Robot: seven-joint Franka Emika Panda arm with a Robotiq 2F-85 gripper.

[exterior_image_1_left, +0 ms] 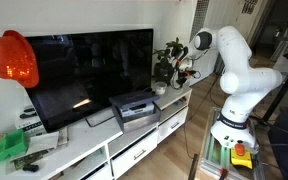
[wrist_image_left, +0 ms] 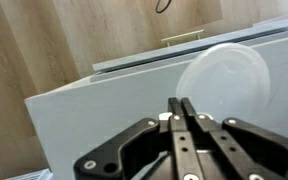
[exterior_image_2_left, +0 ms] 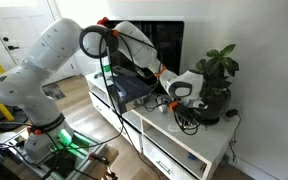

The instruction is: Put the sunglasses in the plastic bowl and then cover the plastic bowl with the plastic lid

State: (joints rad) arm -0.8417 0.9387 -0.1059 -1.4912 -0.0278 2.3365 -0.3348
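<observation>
Above the white cabinet [wrist_image_left: 84, 120], in the wrist view, the plastic lid is held at about two o'clock from the gripper [wrist_image_left: 181, 102], right at the fingertips. It shows only as a pale round rim from above. It is held near the cabinet's edge, with the wooden floor [wrist_image_left: 44, 40] beyond at twelve o'clock.

The gripper's two fingers [wrist_image_left: 174, 115] are nearly closed, with the lid between them. They enter the wrist view from six o'clock.

In an exterior view the gripper [exterior_image_1_left: 184, 72] hangs over the end of the cabinet, with the plant [exterior_image_1_left: 169, 58] at nine o'clock of it. The arm [exterior_image_1_left: 234, 60] rises from its base at five o'clock, bends high and reaches across toward nine o'clock. The television [exterior_image_1_left: 94, 65] and the grey box-shaped device [exterior_image_1_left: 134, 108] stand well apart from it, further along the cabinet top.

In an exterior view from the opposite end, the arm [exterior_image_2_left: 54, 55] arches up from eight o'clock and stretches toward three o'clock. It then drops at the wrist, so the gripper [exterior_image_2_left: 181, 106] points down (close above the cabinet top) near the plant's pot [exterior_image_2_left: 216, 105].
</observation>
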